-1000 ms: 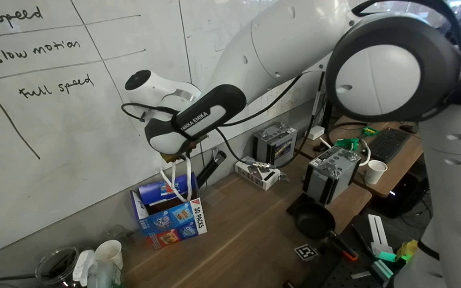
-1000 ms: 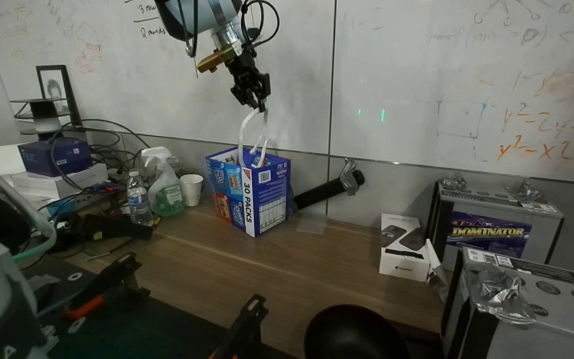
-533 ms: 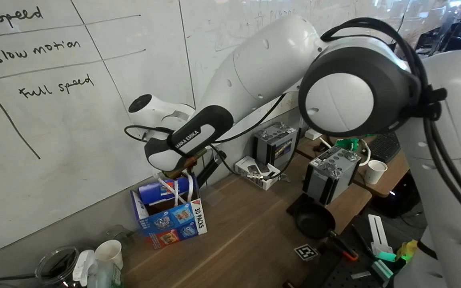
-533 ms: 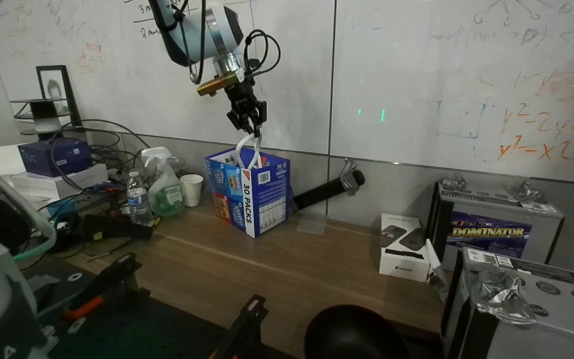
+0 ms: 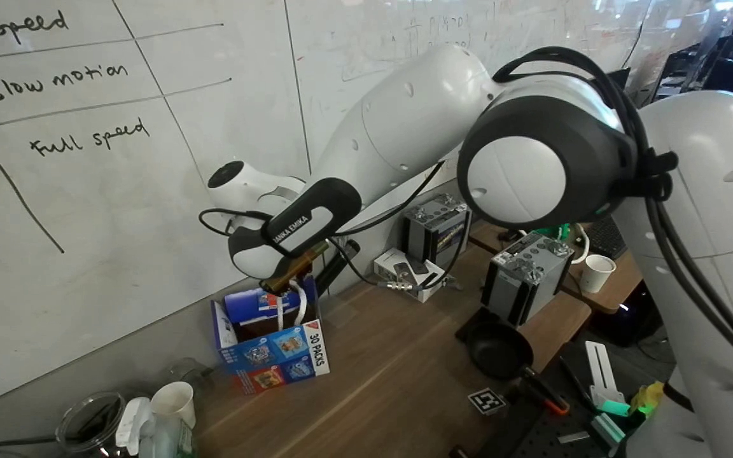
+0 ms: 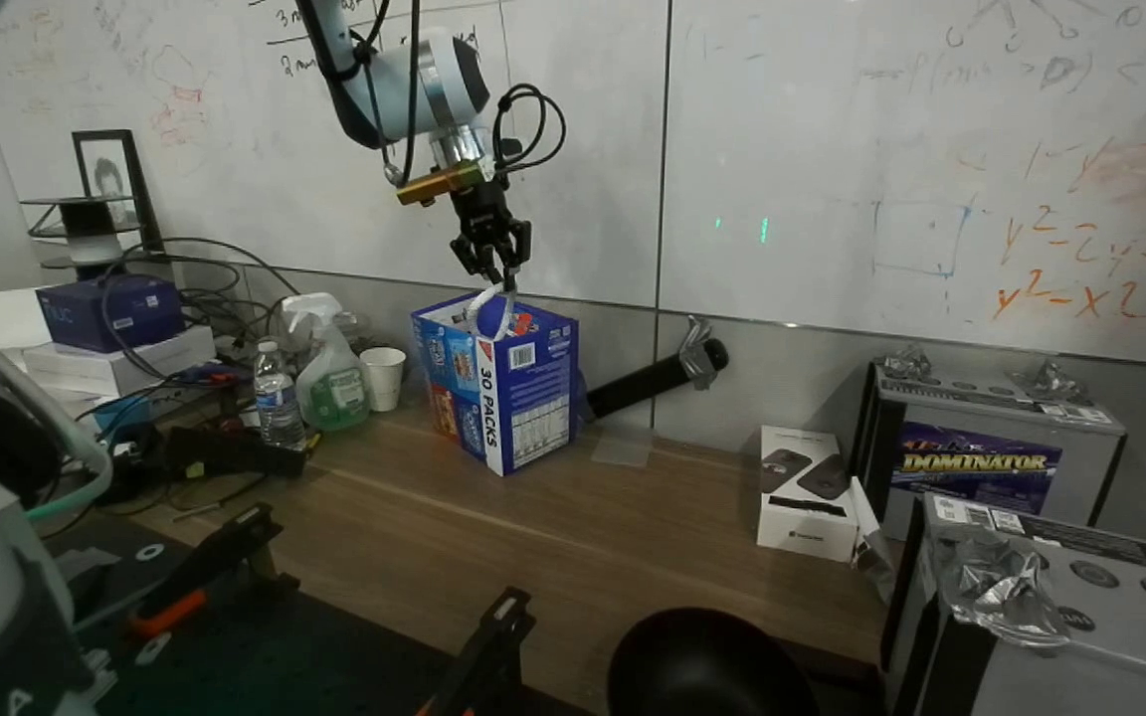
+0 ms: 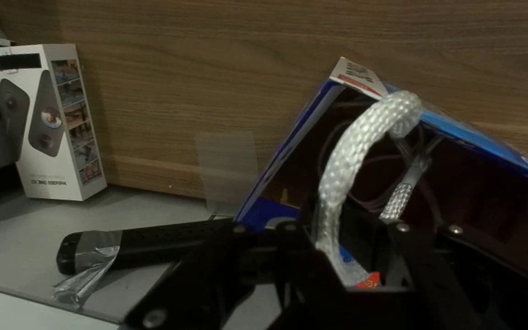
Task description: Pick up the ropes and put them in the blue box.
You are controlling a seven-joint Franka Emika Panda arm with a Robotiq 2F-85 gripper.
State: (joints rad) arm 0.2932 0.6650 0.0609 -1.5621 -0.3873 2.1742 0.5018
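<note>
1. In an exterior view: high; you look down past your arm (image 5: 404, 127).
2. In an exterior view: you face the whiteboard (image 6: 802, 283) across the worktop (image 6: 573, 537).
3. Wrist view: close, over the claw (image 7: 337, 220), down into the blue box (image 7: 484, 183).
4. Both exterior views share: blue box, worktop, whiteboard.

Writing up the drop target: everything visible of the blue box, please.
The blue box looks like a cardboard carton, standing open-topped on the wooden table near the whiteboard. One side carries blue and red printed panels, a white corner strip reads "30 PACKS", and the adjoining blue face has a barcode. A curved blue piece, maybe a flap, shows in its opening. The white rope hangs into it; wall contact unclear.
</note>
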